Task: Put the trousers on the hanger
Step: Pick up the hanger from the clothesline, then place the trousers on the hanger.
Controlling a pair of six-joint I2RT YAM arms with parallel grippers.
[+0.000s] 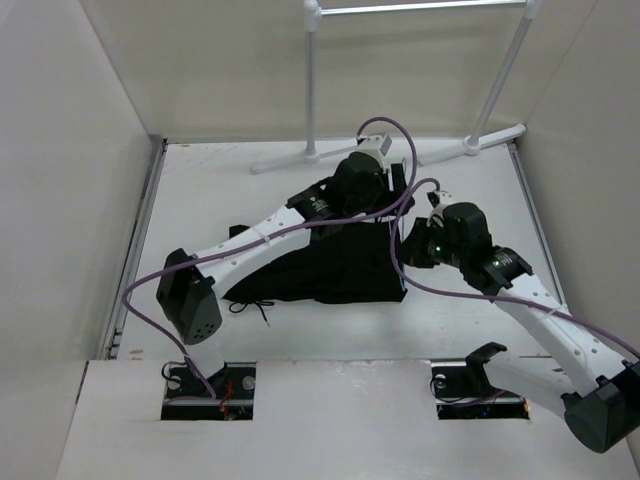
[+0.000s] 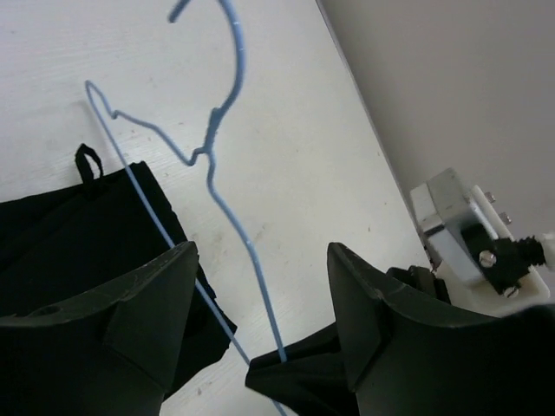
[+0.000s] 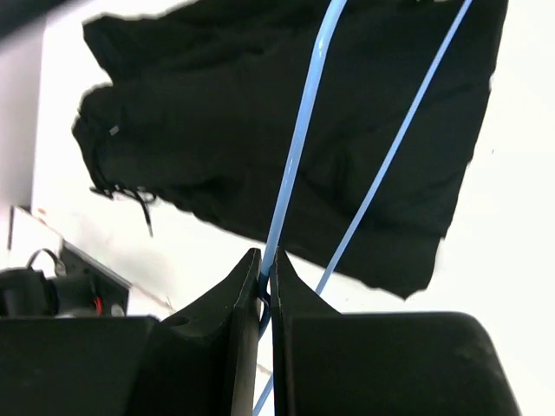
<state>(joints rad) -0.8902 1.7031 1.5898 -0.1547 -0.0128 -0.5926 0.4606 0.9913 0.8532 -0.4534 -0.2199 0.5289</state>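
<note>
The black trousers (image 1: 330, 265) lie fairly flat on the table's middle. They also show in the left wrist view (image 2: 61, 234) and the right wrist view (image 3: 286, 121). The thin pale blue wire hanger (image 2: 221, 104) stands tilted above the table, its hook up, one arm passing over the trousers' edge. My right gripper (image 3: 264, 276) is shut on one of the hanger's shoulder wires; it sits at the trousers' right edge (image 1: 412, 245). My left gripper (image 2: 260, 295) is open and empty, one finger on each side of the hanger wire without touching it, above the trousers' far edge (image 1: 378, 188).
A white tubular garment rack (image 1: 312, 80) stands at the back, its feet (image 1: 495, 135) on the table. White walls close in left, back and right. The trousers' drawstring (image 1: 250, 305) trails toward the near left. Purple cables loop over both arms.
</note>
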